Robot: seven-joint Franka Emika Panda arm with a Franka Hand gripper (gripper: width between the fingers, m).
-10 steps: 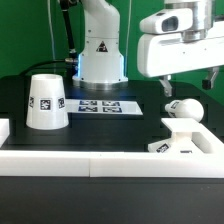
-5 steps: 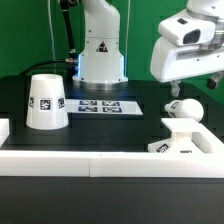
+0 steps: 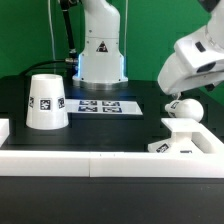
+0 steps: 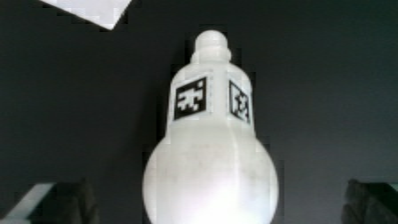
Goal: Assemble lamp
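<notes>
The bulb [image 3: 187, 108] lies on its side on the black table at the exterior view's right, just behind the flat square base [image 3: 183, 136]. In the wrist view the bulb [image 4: 210, 120] fills the middle, its tagged stem pointing away. My gripper [image 3: 174, 100] is tilted and low over the bulb. It is open [image 4: 210, 205], with a dark finger [image 4: 47, 204] on each side of the bulb's round end and a gap to each. The cup-shaped shade [image 3: 45, 102] stands mouth down at the exterior view's left.
The marker board [image 3: 105, 105] lies in front of the white robot pedestal [image 3: 100, 55]. A white wall [image 3: 90, 163] runs along the table's near edge. A white corner [image 4: 98, 10] shows beyond the stem.
The arm has swung toward the exterior view's right, tilted over and come down close to the bulb. The bulb, base and shade have not moved.
</notes>
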